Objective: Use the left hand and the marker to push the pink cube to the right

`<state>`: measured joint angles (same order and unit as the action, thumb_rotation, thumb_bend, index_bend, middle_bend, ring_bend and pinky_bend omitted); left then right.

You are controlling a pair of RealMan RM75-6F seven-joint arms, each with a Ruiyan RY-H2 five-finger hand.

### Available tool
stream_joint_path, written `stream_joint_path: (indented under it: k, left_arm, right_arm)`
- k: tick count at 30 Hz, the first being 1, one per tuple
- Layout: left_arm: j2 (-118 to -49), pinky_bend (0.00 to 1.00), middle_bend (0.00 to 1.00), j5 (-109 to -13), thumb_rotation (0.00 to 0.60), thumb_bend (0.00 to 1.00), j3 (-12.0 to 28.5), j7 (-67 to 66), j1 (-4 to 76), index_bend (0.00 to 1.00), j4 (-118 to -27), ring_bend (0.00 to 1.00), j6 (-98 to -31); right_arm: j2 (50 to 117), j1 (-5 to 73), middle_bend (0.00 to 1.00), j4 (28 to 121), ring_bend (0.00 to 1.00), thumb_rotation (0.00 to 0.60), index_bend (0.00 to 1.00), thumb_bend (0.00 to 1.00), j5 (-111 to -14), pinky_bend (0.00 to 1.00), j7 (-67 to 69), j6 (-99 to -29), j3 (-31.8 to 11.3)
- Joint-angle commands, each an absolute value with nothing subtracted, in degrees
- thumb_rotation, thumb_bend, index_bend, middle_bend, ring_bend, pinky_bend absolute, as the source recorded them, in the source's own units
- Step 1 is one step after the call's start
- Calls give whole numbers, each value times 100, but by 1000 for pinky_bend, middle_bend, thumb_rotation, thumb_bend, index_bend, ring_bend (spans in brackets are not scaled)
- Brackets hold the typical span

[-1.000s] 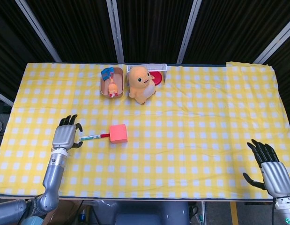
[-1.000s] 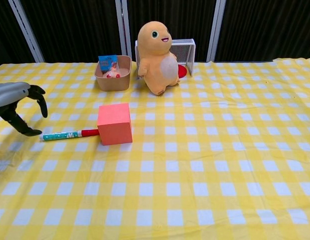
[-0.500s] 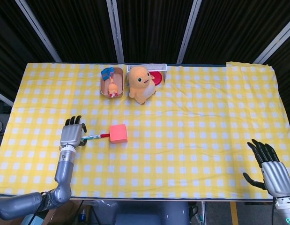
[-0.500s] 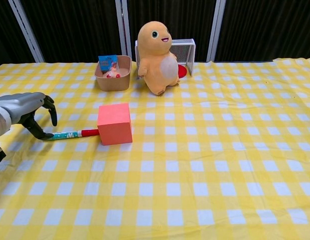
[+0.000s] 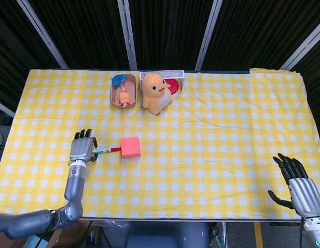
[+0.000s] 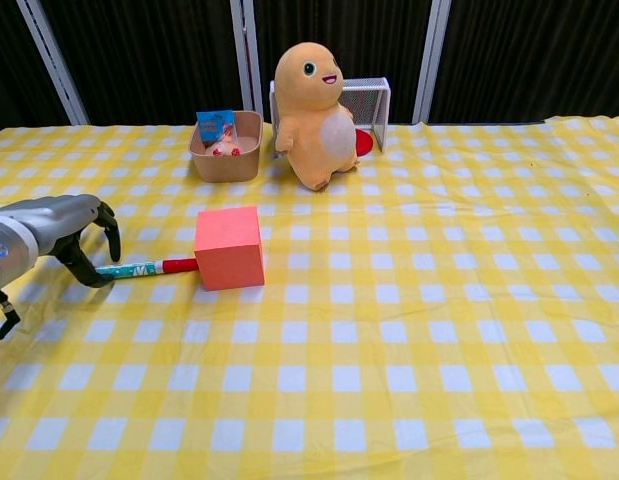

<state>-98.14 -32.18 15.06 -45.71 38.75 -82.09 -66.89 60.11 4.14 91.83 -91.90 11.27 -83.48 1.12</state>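
The pink cube (image 5: 131,146) (image 6: 229,247) sits on the yellow checked cloth left of centre. A marker (image 5: 105,151) (image 6: 149,267) with a teal body and a red cap lies flat, its red end touching the cube's left face. My left hand (image 5: 82,149) (image 6: 64,225) arches over the marker's left end, fingers curved and apart, thumb down on the cloth beside the tip; nothing is pinched. My right hand (image 5: 299,185) hovers spread over the table's near right corner, seen only in the head view.
An orange plush toy (image 5: 155,92) (image 6: 314,105) stands at the back, with a tan bowl (image 5: 123,90) (image 6: 227,148) of small items to its left. Behind it is a white mesh frame (image 5: 172,77) (image 6: 371,95) with a red disc.
My left hand has moved right and lowered onto the marker's left end. Cube, marker and right hand have not moved.
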Motion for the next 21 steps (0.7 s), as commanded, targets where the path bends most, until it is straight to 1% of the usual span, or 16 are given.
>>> stream_joint_path:
  k: [1, 3, 8, 14, 21]
  left_arm:
    - [-9857, 83, 58, -3181, 600, 361, 1496, -4580, 3903, 456, -8150, 0, -6680]
    - [-9895, 83, 63, -3139, 600, 369, 1496, -4577, 3919, 474, -8115, 0, -6673]
    - [-9936, 83, 81, -3121, 600, 429, 1461, -4578, 3931, 544, -8096, 0, -6698]
    - [-9861, 83, 92, -3258, 600, 446, 1403, -4489, 3884, 570, -8195, 0, -6793]
    - [-9519, 83, 99, -3523, 600, 448, 1312, -4277, 3724, 588, -8415, 0, -6881]
  right_arm:
    - [6010, 415, 0, 9184, 0, 600, 0, 321, -9186, 0, 1129, -8342, 113]
    - [6008, 414, 0, 9189, 0, 600, 0, 321, -9185, 0, 1133, -8343, 113]
    - [6004, 414, 0, 9198, 0, 600, 0, 321, -9173, 0, 1161, -8336, 112]
    - [5998, 413, 0, 9199, 0, 600, 0, 320, -9171, 0, 1178, -8338, 111]
    - [5997, 410, 0, 9195, 0, 600, 0, 320, -9172, 0, 1172, -8342, 111]
